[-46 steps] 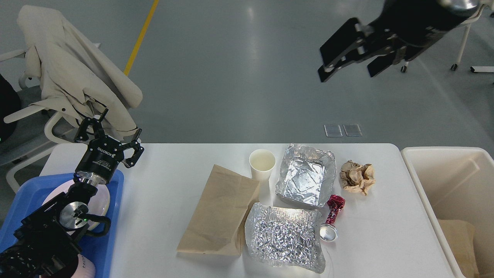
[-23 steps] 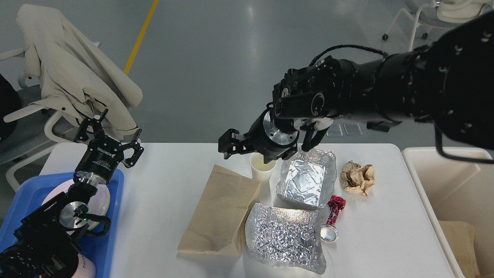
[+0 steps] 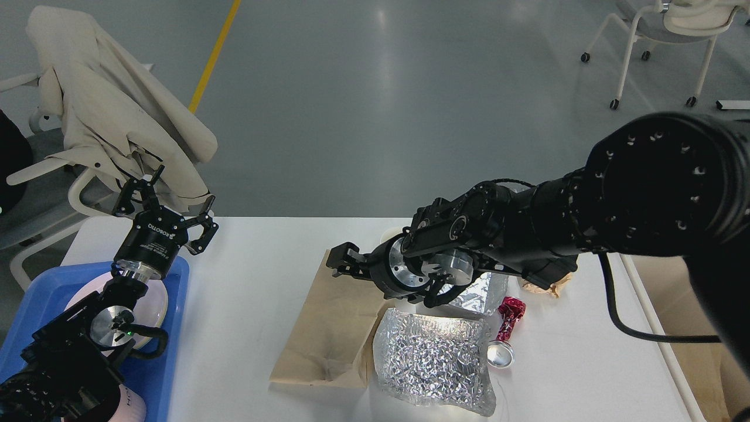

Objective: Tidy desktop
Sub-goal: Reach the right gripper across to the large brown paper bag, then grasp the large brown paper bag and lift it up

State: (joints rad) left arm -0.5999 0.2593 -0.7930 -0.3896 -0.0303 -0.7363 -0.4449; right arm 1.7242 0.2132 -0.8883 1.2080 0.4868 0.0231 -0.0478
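The right claw is now found low over the far edge of the flat brown paper bag, whereas half a second ago it was held higher, beside the white paper cup, and a second ago it was raised far above the scene. Its dark fingers are seen small and end-on, so whether they are spread or pressed together cannot be told. The cup is now almost wholly hidden behind the right arm, as is most of the silver foil tray.

The large white rectangular bench, the desktop to be tidied, fills the lower middle of the view and is still littered: the crinkled foil sheet, the red foil wrapper and the bag all lie on it. The descent is judged to be an approach to a pickup, probably of the bag.

The left claw is unchanged, spread and empty, above the blue plastic tray.
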